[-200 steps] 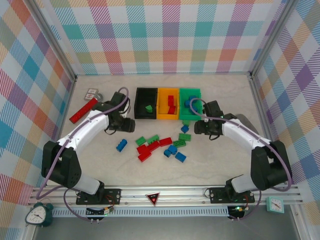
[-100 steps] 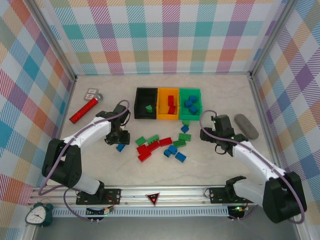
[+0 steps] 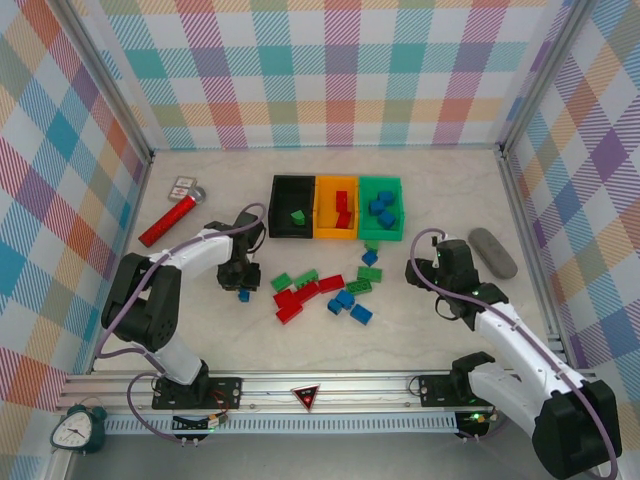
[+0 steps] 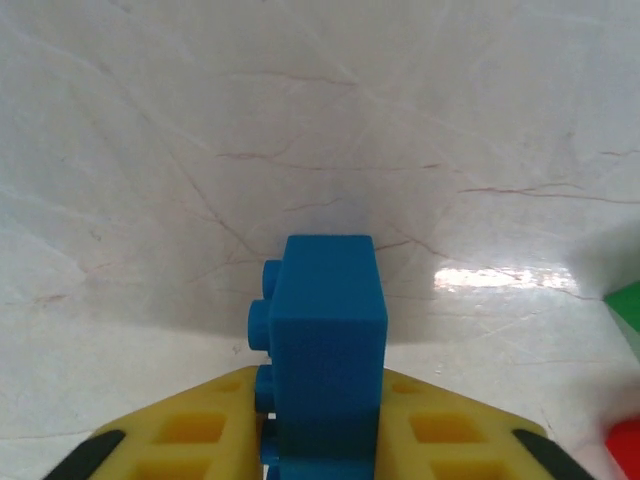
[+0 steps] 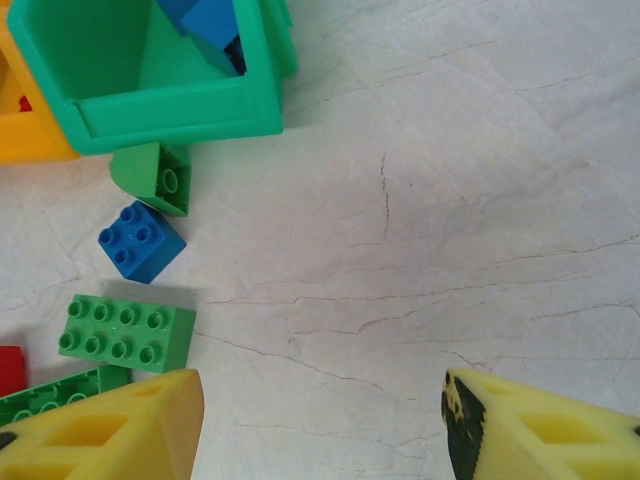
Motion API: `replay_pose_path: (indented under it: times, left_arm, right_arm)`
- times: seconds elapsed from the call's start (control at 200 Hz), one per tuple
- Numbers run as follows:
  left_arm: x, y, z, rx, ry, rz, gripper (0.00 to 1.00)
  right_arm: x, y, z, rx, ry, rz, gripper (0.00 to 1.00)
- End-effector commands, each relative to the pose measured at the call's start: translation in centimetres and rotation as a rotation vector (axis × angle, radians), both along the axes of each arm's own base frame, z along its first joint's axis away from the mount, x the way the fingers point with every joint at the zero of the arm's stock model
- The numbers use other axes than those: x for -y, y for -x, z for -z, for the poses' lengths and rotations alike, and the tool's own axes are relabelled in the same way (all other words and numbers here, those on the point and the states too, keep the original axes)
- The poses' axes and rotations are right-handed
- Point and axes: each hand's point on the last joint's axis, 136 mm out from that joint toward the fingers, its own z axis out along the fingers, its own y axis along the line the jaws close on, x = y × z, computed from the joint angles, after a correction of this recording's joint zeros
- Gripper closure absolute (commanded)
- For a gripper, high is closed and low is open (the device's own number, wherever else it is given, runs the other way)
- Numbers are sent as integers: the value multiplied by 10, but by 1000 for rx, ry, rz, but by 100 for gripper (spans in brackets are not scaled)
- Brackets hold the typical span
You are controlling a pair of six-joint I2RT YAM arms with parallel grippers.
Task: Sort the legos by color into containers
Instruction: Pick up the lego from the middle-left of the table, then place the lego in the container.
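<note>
Clamping a blue lego (image 4: 328,330) between its two yellow fingers (image 4: 220,400), the left end effector (image 4: 322,388) stands over the pale marbled counter (image 4: 320,120). The bottom edge of the left wrist view cuts off the fingers and the brick's lower end. Whether the brick touches the counter cannot be told. From above, the end effector hides nearly all of that brick, which sits near and left of the black container (image 3: 274,210), left of the loose legos (image 3: 330,283) scattered at mid-counter.

The right end effector (image 5: 320,425) hangs with its jaws wide apart and nothing between them, over bare counter near and right of the green container (image 5: 170,110). The right wrist view crops that container's far part and shows only a corner of the orange container (image 5: 25,130) beside it. A few blue legos (image 5: 205,20) inside the green container are partly seen. One green lego (image 5: 155,178) is partly hidden by the container's near rim, with a square blue lego (image 5: 140,240) and a longer green lego (image 5: 128,332) just nearer, all left of the open fingers.

The overhead camera shows the containers touching in a row, black, orange, green from left to right, with a single green brick (image 3: 297,215) in the black one and red bricks (image 3: 342,208) in the orange one. A red glittery cylinder (image 3: 167,221) lies at far left and a grey oval pad (image 3: 492,252) at right.
</note>
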Motion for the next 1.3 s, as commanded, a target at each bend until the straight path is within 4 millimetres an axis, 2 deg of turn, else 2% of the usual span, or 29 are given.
replay_pose_path:
  times: [0.0,0.13,0.235,0.41,0.605,0.81,0.915,0.92,1.035,1.17,1.25,1.295]
  left_arm:
    - [12,-7,-9,22,81,-19,76]
    - [33,-25,-37,92,188,-28,77]
    - [59,-51,-68,167,314,-28,77]
    - [124,-97,-111,256,463,36,77]
    - [206,-141,-139,336,527,148,77]
    - [260,-184,-140,367,533,182,76]
    - [287,-199,-147,411,573,192,76]
    - [289,-200,-152,423,581,194,76]
    - [313,-211,-154,421,659,172,75]
    - [322,-218,-149,421,681,154,71]
    - [324,-215,-148,417,678,156,58]
    - [324,-214,-149,417,673,165,55]
  right_arm:
    - [-1,6,0,6,-43,11,35]
    - [-1,6,-1,15,-51,14,35]
    - [-3,4,2,5,-58,6,35]
    - [-8,1,9,-27,-65,-8,35]
    - [-12,0,11,-37,-73,-21,35]
    - [-12,0,12,-37,-74,-19,35]
    - [-13,-1,13,-40,-75,-23,35]
    - [-12,-1,13,-40,-75,-22,35]
    - [-14,-1,14,-43,-78,-27,35]
    - [-15,-2,14,-46,-78,-31,35]
    - [-14,-2,16,-51,-77,-28,35]
    - [-15,-2,15,-50,-79,-30,35]
